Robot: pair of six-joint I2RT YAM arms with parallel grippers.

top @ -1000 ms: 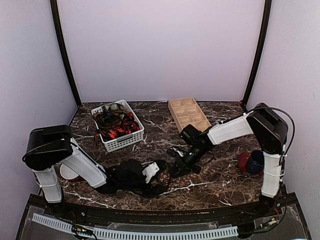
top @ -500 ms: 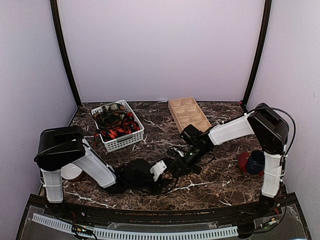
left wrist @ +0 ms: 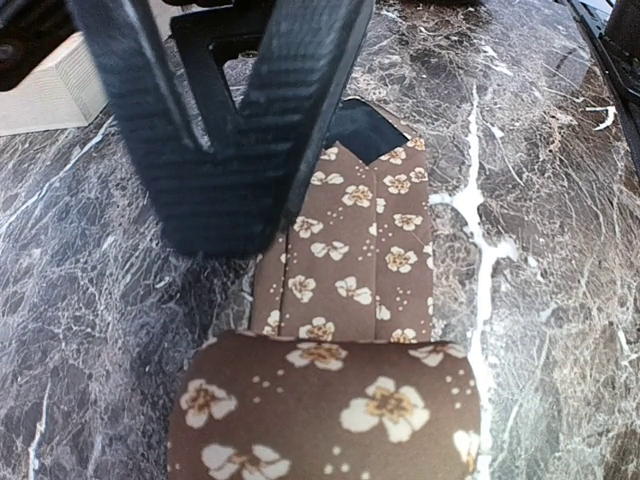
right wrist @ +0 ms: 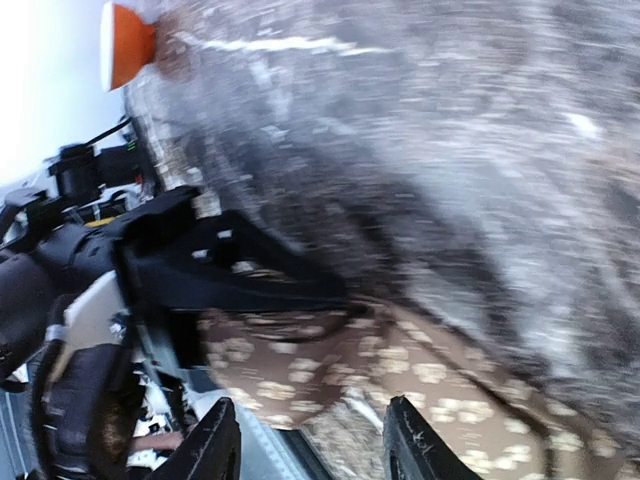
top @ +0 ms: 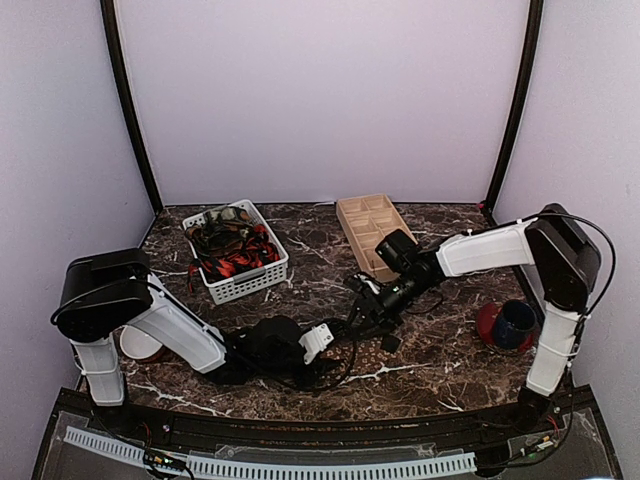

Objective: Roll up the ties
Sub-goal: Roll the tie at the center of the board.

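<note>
Just ahead of my left gripper (top: 318,340), whose grip I cannot read, the brown tie (left wrist: 345,290) is lying part-rolled, while my right gripper (right wrist: 310,425), fingers spread and empty, is pulling back from its tail, leaving the rolling unfinished.

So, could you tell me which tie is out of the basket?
The brown tie with tan flowers: it lies on the marble table, one end partly rolled, while the red-and-black ties sit tangled in the white basket.

Brown tie (left wrist: 350,250) with tan flowers, dark marbled table (left wrist: 560,150), white basket (top: 245,283)
</note>
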